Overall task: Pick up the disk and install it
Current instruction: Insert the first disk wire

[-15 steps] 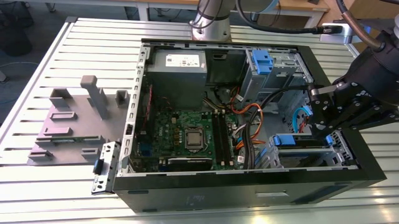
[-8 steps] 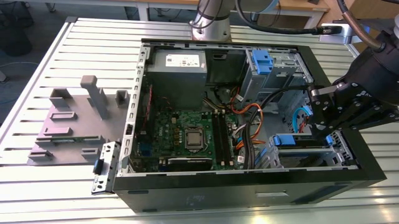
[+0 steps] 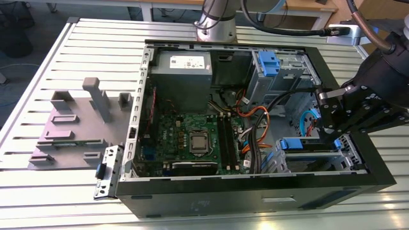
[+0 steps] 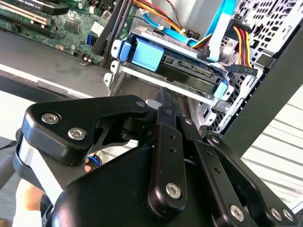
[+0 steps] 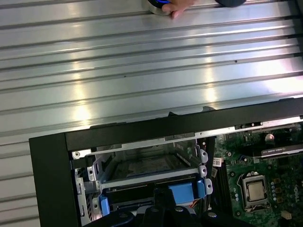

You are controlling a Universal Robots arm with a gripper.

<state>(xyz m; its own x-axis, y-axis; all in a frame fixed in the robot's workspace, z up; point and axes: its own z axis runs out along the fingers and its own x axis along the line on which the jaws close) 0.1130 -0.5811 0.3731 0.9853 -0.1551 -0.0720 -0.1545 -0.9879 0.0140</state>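
The disk [image 4: 182, 66] lies flat in a slot of the metal drive cage at the case's front corner. Its blue carrier handle [image 4: 144, 54] faces outward, and blue and coloured cables run to its far end. In the exterior view the disk [image 3: 300, 143] sits low at the exterior view's right, with my black gripper [image 3: 329, 136] hanging just beside it. In the second wrist view my gripper [image 4: 166, 94] points at the cage just under the handle; its fingers look shut with nothing between them. In the first wrist view my gripper [image 5: 163, 202] is beside the blue handle [image 5: 182, 191].
The open computer case [image 3: 255, 184] lies on a slatted metal table [image 3: 57, 191], with motherboard [image 3: 191, 139], grey power supply [image 3: 182, 64] and a second blue-handled bay [image 3: 268, 60]. A grey fixture [image 3: 76, 124] stands beside it. A hand [image 5: 177, 7] rests on the table outside the case.
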